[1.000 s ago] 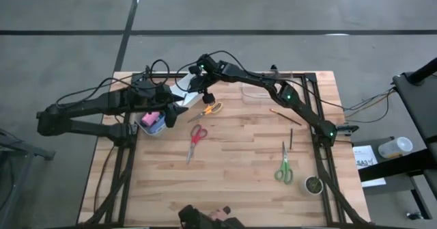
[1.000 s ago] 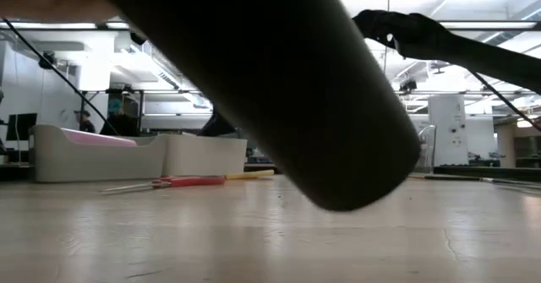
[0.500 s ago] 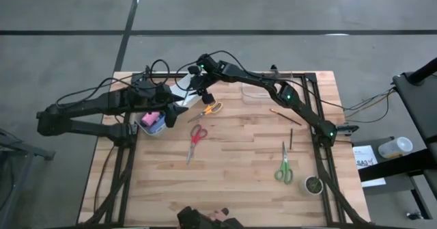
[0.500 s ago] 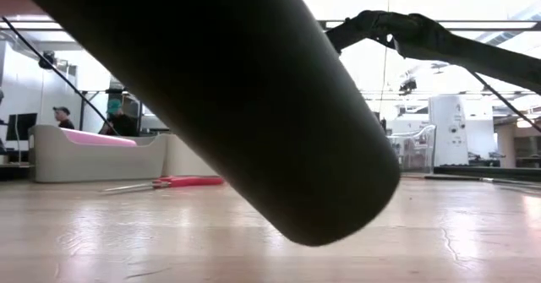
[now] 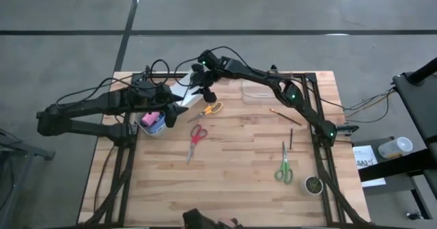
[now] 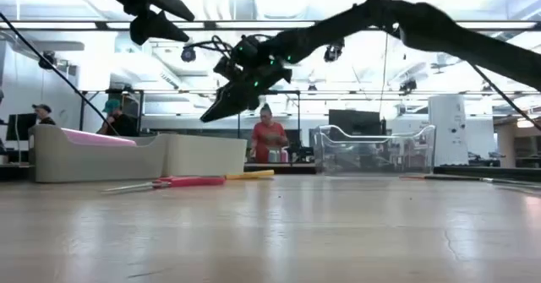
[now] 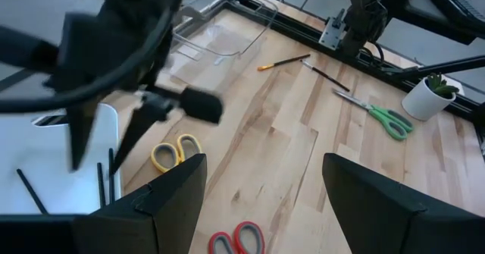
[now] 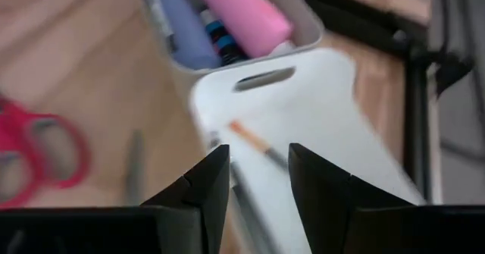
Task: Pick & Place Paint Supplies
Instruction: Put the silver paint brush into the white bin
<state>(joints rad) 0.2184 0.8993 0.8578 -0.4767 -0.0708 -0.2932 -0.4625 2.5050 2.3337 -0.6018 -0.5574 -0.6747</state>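
1. A light wooden plank table (image 5: 232, 160) with a smooth, faintly glossy top stands on a grey concrete floor; two dark, jointed arms reach over its far left part.
2. The right pincer (image 5: 205, 94) hangs above a flat white tray (image 8: 303, 125) with a slot handle at the far left of the table. Its two dark, blunt fingers (image 8: 201, 189) stand slightly apart and hold nothing.
3. The left pincer (image 5: 179, 113) hovers just beside a small pale grey bin (image 5: 151, 128) at the left edge, its broad fingers (image 7: 170, 201) spread wide and empty.
4. The bin holds a smooth pink bottle (image 8: 239, 15), a blue-and-white tube (image 8: 182, 26) and a dark striped item I cannot identify.
5. Thin paintbrushes (image 8: 254, 140) lie on the white tray.
6. Two more slim brushes (image 5: 285, 116) lie on the wood to the right, near a clear plastic box (image 5: 256, 92).
7. Yellow-handled scissors (image 5: 210, 109) lie near the tray, red-handled scissors (image 5: 196, 139) nearer the middle, green-handled scissors (image 5: 283, 166) to the right.
8. A small potted plant (image 5: 313, 184) sits at the near right corner.
9. Beyond the table is a bright workshop with people (image 6: 269, 139) in the background.
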